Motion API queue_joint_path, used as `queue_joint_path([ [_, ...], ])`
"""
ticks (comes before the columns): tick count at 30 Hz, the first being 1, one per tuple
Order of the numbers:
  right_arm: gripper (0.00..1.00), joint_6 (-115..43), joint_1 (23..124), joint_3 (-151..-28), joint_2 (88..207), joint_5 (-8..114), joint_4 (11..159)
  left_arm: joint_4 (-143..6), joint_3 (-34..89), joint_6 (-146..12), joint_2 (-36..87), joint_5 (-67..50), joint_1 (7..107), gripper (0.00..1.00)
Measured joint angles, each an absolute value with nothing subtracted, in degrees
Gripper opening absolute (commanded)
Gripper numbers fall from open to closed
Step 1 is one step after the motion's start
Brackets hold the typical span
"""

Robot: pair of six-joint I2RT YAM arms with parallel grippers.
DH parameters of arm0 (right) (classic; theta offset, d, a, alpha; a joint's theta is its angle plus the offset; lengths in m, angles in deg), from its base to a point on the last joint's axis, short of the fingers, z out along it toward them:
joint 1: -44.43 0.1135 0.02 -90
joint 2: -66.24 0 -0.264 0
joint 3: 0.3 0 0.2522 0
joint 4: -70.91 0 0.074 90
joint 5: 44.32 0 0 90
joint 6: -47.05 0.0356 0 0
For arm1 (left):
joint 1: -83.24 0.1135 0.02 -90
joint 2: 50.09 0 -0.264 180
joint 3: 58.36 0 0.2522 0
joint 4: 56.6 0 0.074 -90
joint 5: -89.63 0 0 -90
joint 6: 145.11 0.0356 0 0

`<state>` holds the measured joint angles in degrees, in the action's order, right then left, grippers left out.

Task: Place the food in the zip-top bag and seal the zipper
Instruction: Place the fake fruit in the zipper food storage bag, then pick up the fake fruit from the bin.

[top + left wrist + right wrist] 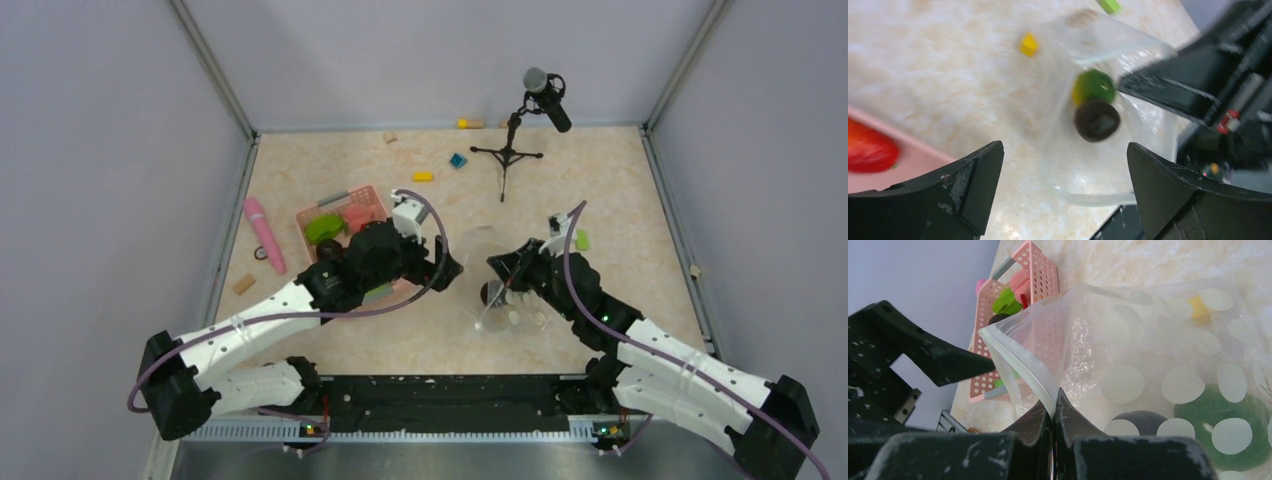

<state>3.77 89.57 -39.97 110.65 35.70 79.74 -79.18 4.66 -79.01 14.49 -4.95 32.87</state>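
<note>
The bag (1148, 325) holds a dark round fruit (1097, 120) and a green fruit (1095, 86). The right hand (1054, 407) pinches the zipper (1020, 365). The left hand (1064, 150) is spread wide apart beside the bag.

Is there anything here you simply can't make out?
- Top view: the left arm covers part of the pink basket, so its contents can't be counted.
- Left wrist view: a red piece is blurred and cut off by the frame edge.
- Right wrist view: white dots on the zip-top bag partly hide the dark fruit and green piece.
</note>
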Motion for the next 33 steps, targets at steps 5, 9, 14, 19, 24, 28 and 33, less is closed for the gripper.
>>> queue_joint_path([
  [5,0.00,3.8,89.6,-39.7,110.0,33.8,80.0,-83.1,4.0,-84.5,9.7,11.9,33.1,0.98],
  [9,0.00,3.8,89.6,-39.6,109.8,33.0,80.9,-88.1,3.9,-90.2,8.5,23.6,34.4,0.98],
  [14,0.00,3.8,89.6,-39.5,109.8,32.2,81.2,-93.8,3.5,-97.4,8.5,31.1,41.0,0.98],
  [19,0.00,3.8,89.6,-39.4,110.2,31.6,81.1,-94.6,1.5,-101.5,10.0,33.3,49.8,0.98],
  [24,0.00,3.7,89.6,-39.4,112.0,31.3,81.0,-95.1,1.5,-103.3,16.3,36.7,51.7,0.98],
  [28,0.00,3.6,89.6,-39.4,113.0,30.9,81.2,-97.2,4.3,-104.5,23.4,39.6,52.8,0.98],
  [33,0.00,3.5,89.6,-39.4,113.2,29.7,81.3,-99.5,9.0,-105.0,30.1,43.3,54.1,0.98],
])
